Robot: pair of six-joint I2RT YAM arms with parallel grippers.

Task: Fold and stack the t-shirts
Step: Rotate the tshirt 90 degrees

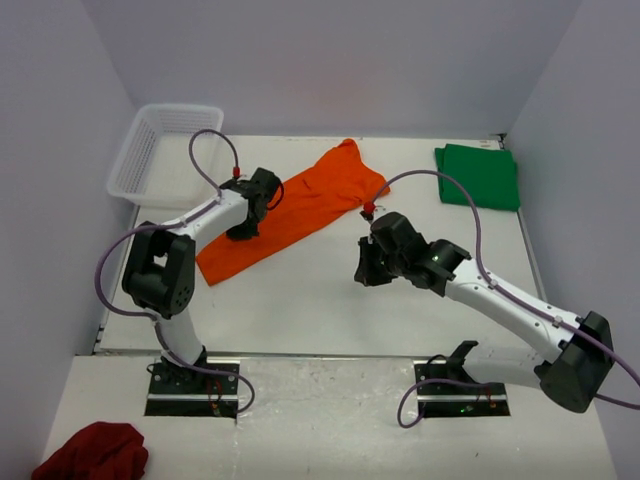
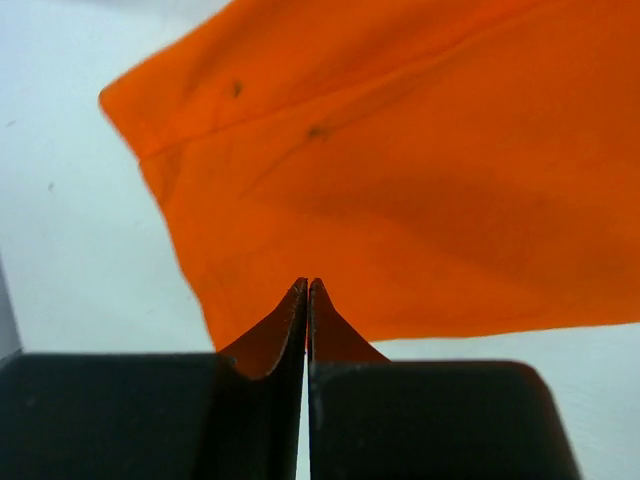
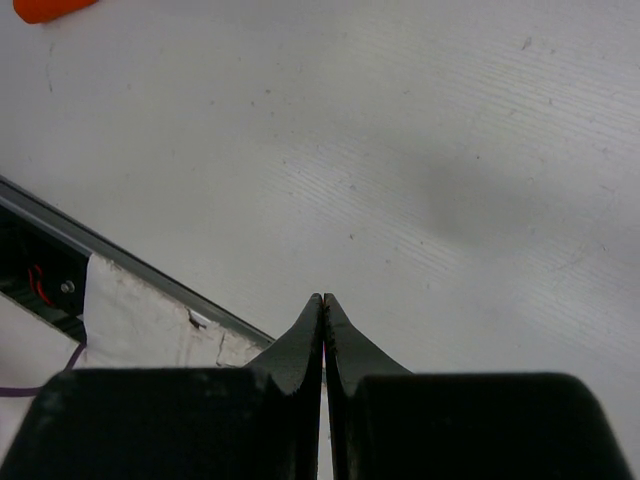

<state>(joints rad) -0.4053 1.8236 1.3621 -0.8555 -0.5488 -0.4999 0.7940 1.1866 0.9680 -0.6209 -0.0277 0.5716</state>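
Red cloth (image 1: 92, 452) lies at bottom left, nearer than the arm bases. Basket (image 1: 185, 107) sits upper left on the surface (image 1: 300, 310). Orange shirt (image 1: 310, 205) is spread diagonally at upper centre, with the green shirt (image 1: 478, 175) folded upper right, well apart. Left pincer (image 2: 307, 285), tips together, sits at the orange shirt's edge. Right pincer (image 3: 322, 298), also together, hovers over the surface mid-frame.
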